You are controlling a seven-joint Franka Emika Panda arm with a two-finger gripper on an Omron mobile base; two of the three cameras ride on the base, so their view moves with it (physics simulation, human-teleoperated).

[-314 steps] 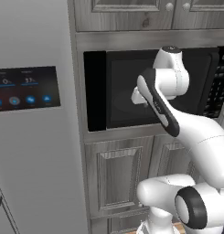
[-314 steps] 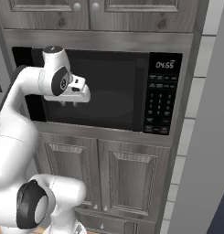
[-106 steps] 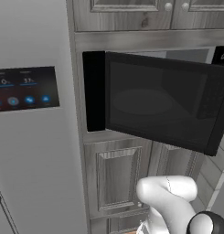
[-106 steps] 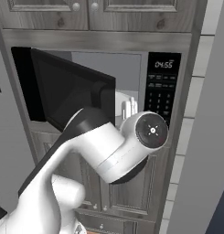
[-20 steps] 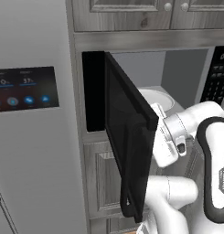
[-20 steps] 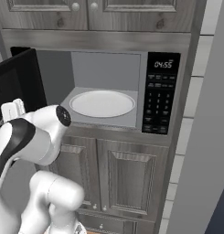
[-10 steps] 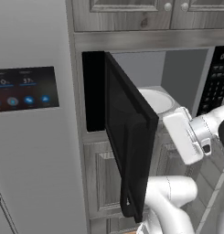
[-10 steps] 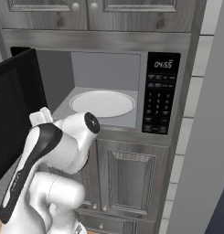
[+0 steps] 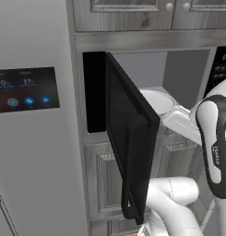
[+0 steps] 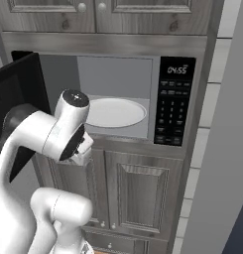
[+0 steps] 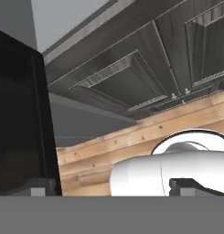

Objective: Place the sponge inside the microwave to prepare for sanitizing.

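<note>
Microwave (image 9: 179,78) is seen from the left base view built into grey wood cabinetry, beside a grey fridge (image 9: 36,138) with a blue-lit display panel (image 9: 24,89). Its black door (image 9: 128,138) is swung wide open toward the camera, and the white turntable (image 9: 156,99) is glimpsed behind the door's edge. The white arm (image 9: 216,143) is raised at the right.

From the right base view, the grey cavity (image 10: 115,74) is shown open with the round white turntable (image 10: 115,112) bare; no sponge is found on it. The keypad (image 10: 174,109) is placed at the right of the cavity, and the arm's elbow (image 10: 63,131) is held below the opening.

In the hand view, the tool (image 11: 113,187) is aimed downward past the door's dark edge toward lower cabinet fronts (image 11: 127,82) and a wooden floor (image 11: 127,141). Its two tips are spread wide apart with nothing between them.

The sponge's location cannot be told from these views. It is judged to be light, soft and squashy, so a gentle pinch across its middle should be enough.
</note>
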